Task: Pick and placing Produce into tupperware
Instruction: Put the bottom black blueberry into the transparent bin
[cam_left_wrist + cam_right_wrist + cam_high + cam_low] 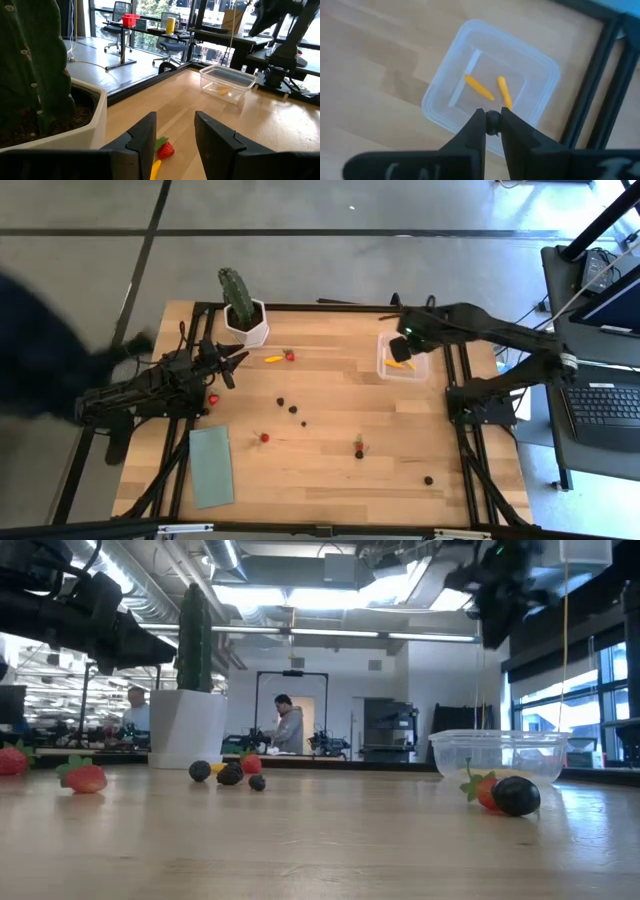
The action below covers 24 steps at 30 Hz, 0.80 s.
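Note:
The clear tupperware (398, 361) (445, 95) stands near the table's right far corner with two yellow-orange pieces (479, 87) inside. My right gripper (492, 116) (405, 346) hovers above it, shut on a dark berry. My left gripper (175, 125) (238, 360) is open beside the cactus pot, pointing at a strawberry (166, 149) (289, 355) and a yellow piece (272, 359) lying on the table. More produce is scattered mid-table: dark berries (294, 409), a strawberry (264, 437), a strawberry with a berry (358, 448), a berry (428, 478). My right gripper pinches a dark round berry (493, 123) between its two fingertips, coming from above and pointing down. The berry is lifted clear, over the near rim of the tupperware.
The green cactus in a white pot (245, 315) (60, 115) stands right by my left gripper. A flat green pad (211, 465) lies near the left near corner. One strawberry (212, 398) sits by the left arm. A blurred person (40, 340) is beyond the table's left edge.

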Each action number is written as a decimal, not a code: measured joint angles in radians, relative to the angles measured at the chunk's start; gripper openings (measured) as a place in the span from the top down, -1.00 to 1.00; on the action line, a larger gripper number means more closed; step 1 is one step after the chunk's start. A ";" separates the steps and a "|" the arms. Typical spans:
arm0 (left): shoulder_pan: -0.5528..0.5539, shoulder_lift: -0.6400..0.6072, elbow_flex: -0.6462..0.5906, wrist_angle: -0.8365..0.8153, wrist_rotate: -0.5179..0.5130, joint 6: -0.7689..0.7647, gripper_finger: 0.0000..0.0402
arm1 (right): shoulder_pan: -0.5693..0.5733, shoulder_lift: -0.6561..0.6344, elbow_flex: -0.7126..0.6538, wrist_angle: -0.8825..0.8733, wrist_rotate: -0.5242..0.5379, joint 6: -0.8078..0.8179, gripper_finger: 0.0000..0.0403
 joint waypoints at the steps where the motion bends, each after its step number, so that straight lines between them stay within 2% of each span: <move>1: 0.000 0.000 0.000 0.000 0.000 0.000 0.37 | -0.023 0.027 0.000 0.008 -0.020 -0.031 0.78; 4: 0.000 0.000 0.000 0.000 0.000 -0.001 0.37 | -0.079 0.108 0.000 0.016 -0.066 -0.112 0.78; 13: 0.000 0.000 0.000 0.000 0.000 -0.006 0.37 | -0.157 0.327 0.000 0.071 -0.092 -0.328 0.78; 18: 0.000 0.000 0.000 0.000 0.000 -0.006 0.37 | -0.183 0.427 0.000 0.133 -0.174 -0.399 0.78; 24: 0.000 0.000 0.000 0.000 0.000 -0.006 0.37 | -0.196 0.491 0.000 0.145 -0.174 -0.434 0.78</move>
